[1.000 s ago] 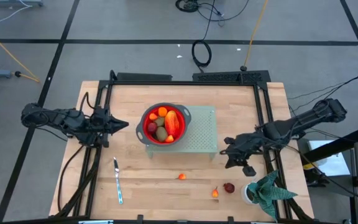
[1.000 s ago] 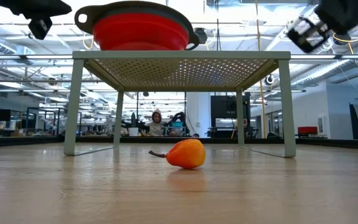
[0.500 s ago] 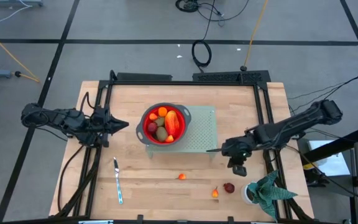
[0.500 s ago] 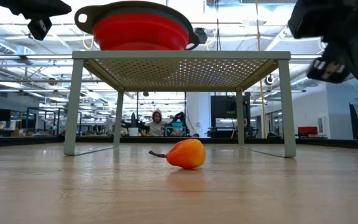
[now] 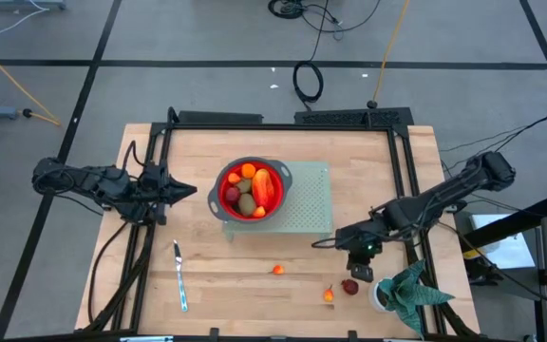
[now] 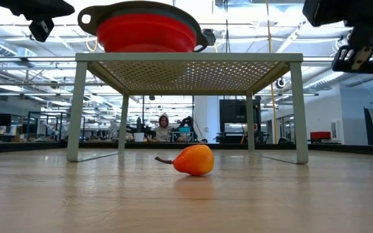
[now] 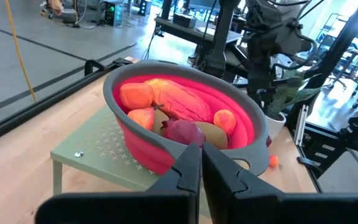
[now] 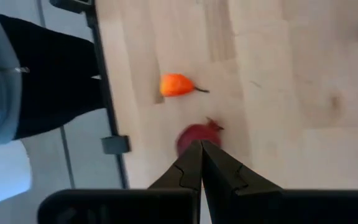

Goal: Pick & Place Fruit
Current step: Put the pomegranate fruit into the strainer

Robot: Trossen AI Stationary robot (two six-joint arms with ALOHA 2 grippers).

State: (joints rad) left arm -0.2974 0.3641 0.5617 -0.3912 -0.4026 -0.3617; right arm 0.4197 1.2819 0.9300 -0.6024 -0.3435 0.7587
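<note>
**Right arm over a loose fruit, fingers together**

The right gripper [image 5: 323, 242] hung over the front right of the table, its fingers pressed together and holding nothing. In its wrist view a dark red fruit [image 8: 195, 138] lay just past the fingertips, an orange fruit [image 8: 176, 84] close beside it. A second orange fruit [image 5: 277, 270] sat nearer the front middle. The red bowl [image 5: 224, 186], on the pale green perforated stand [image 5: 313, 199], already held a kiwi [image 5: 246, 202], a long red-orange piece [image 5: 264, 187] and others.

The risk, as I judged it: coming down with the fingers shut would only nudge the round dark red fruit, and it could roll toward the near table edge [image 5: 283, 334] or against the potted plant [image 5: 406, 294]. That plant crowded the right side, so little room there; the bare wood toward the knife [image 5: 179, 277] offered far more. The left gripper [image 5: 190, 191] waited beside the bowl, fingers together and empty.
</note>
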